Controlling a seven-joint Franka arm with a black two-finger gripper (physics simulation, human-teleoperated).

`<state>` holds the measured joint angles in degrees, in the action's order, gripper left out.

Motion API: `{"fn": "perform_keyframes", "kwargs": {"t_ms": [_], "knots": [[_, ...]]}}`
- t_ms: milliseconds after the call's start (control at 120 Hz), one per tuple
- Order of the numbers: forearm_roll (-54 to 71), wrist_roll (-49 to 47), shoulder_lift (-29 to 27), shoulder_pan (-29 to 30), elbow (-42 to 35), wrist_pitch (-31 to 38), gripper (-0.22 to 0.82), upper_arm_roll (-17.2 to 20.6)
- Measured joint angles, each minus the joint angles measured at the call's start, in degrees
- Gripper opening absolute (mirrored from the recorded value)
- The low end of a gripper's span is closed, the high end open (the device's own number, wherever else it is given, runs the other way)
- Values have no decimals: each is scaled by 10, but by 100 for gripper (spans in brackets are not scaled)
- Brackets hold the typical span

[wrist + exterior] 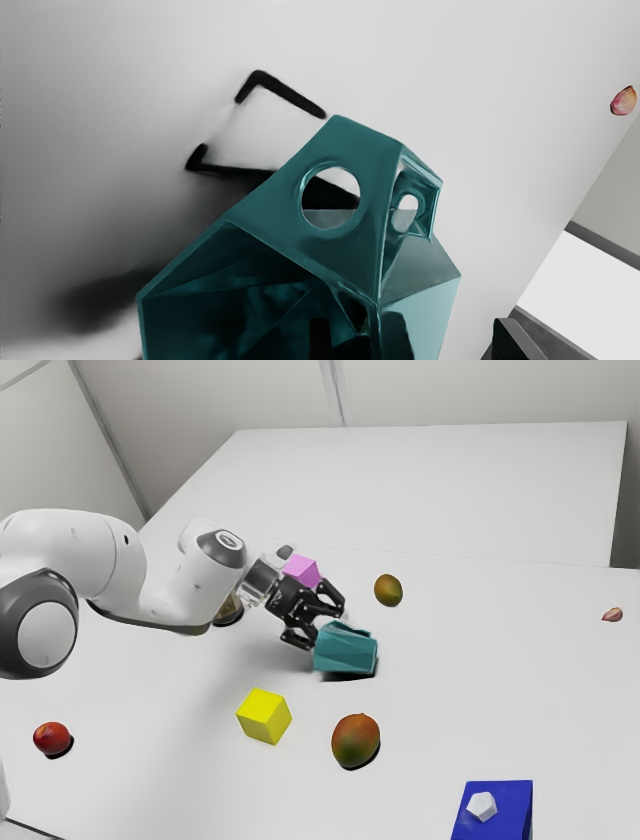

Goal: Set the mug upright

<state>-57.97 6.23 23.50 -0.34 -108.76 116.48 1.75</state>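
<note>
My gripper (322, 622) reaches down at the teal mug (345, 650), its fingers spread apart at the mug's side nearest the arm. The mug appears tipped onto its side. In the wrist view the faceted mug (345, 240) turns its dark open mouth toward my hand, with the pierced handle part above that mouth. The gripper (412, 340) is open there: one dark finger stands over the mouth, the other stands outside, separated from the mug's pale side. The mug's lower part is cut off in the wrist view.
A yellow cube (264, 716) and a mango (356, 740) lie near the mug, with another mango (388, 590) beyond it. A pink cube (302, 570) is beside the hand. Farther off are a red fruit (52, 738), a blue block (505, 815) and a garlic clove (612, 615).
</note>
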Motion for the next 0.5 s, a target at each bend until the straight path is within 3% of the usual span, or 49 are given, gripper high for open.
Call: {"fn": "perform_keyframes", "kwargs": {"t_ms": [92,192,500], "knots": [[2,-1,-1,-1,3,5,7,0],[5,-2,-2,-2,9,10,-3,1],[33,-17,-9,-6,24,26,-15,10]]}}
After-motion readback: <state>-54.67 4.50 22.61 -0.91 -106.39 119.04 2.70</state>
